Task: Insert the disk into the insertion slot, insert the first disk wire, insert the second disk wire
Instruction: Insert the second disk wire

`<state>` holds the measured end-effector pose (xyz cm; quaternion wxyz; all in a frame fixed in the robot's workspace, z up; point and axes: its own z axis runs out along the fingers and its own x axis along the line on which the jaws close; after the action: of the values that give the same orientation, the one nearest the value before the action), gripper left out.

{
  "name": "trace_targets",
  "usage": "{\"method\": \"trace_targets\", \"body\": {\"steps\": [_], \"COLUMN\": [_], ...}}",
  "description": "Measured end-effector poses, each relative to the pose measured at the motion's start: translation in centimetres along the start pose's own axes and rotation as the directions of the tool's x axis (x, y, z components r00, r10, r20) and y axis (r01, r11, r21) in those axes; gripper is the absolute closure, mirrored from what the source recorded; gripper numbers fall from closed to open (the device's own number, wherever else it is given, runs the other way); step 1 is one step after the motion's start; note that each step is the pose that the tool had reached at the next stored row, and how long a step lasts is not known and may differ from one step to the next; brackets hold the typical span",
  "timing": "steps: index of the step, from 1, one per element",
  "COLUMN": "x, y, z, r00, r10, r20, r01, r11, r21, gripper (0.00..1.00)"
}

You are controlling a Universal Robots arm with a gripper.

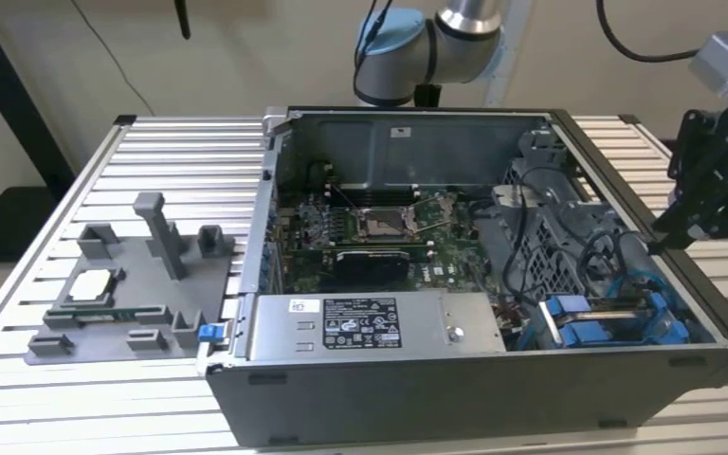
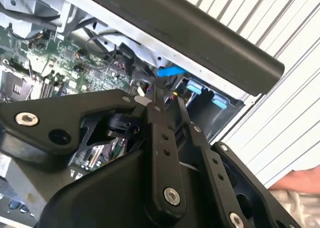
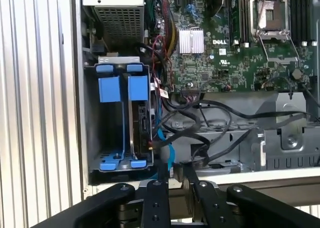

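The insertion slot (image 3: 92, 119) is a grey bay with blue rails in the open computer case, at the exterior view's lower right (image 1: 648, 315). The disk (image 3: 131, 119) appears to stand on edge inside it, its blue carrier tabs showing. A blue wire (image 3: 164, 145) runs beside the bay toward the case rim. Black wires (image 3: 215, 122) loop close by. My black gripper (image 1: 664, 237) hangs over the case's rim just outside the bay. In both wrist views its fingers (image 2: 154, 95) stand close together, gripper (image 3: 176, 172) shut. I cannot tell whether they touch the blue wire.
The case's dark rim (image 2: 200, 35) lies right under the gripper. Inside are the motherboard (image 1: 364, 227) and a labelled grey power-supply box (image 1: 364, 324). A grey fixture (image 1: 136, 284) with small parts stands on the slatted metal table (image 1: 35, 398).
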<state>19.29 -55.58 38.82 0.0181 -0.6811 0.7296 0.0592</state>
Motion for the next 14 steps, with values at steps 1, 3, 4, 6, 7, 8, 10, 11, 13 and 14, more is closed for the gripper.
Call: {"method": "trace_targets", "body": {"steps": [1,3,4,6,7,8,10,11,13,14], "x": [-0.19,-0.38,-0.39,-0.38,-0.38,-0.37,-0.36,-0.35,-0.33,-0.33], "y": [-0.09,-0.18,-0.23,-0.29,-0.32,-0.33,-0.35,-0.35,-0.36,-0.37], "z": [0.06,0.22,0.29,0.43,0.49,0.57,0.70,0.78,0.94,1.00], "r00": [1.0000,1.0000,1.0000,0.9999,0.9999,0.9998,0.9996,0.9995,0.9994,0.9994], "r10": [0.000,-0.001,-0.003,-0.012,-0.017,-0.022,-0.029,-0.031,-0.035,-0.035], "r20": [0.0000,-0.0003,-0.0004,-0.0013,-0.0017,-0.0020,-0.0034,-0.0044,-0.0059,-0.0063], "r01": [0.000,0.001,0.003,0.012,0.017,0.022,0.029,0.031,0.035,0.035], "r11": [1.0000,1.0000,1.0000,0.9999,0.9999,0.9998,0.9996,0.9995,0.9994,0.9994], "r21": [0.0000,0.0000,-0.0001,-0.0012,-0.0017,-0.0022,-0.0030,-0.0032,-0.0035,-0.0036], "gripper": [0.00,0.00,0.00,0.00,0.00,0.00,0.00,0.00,0.00,0.00]}}
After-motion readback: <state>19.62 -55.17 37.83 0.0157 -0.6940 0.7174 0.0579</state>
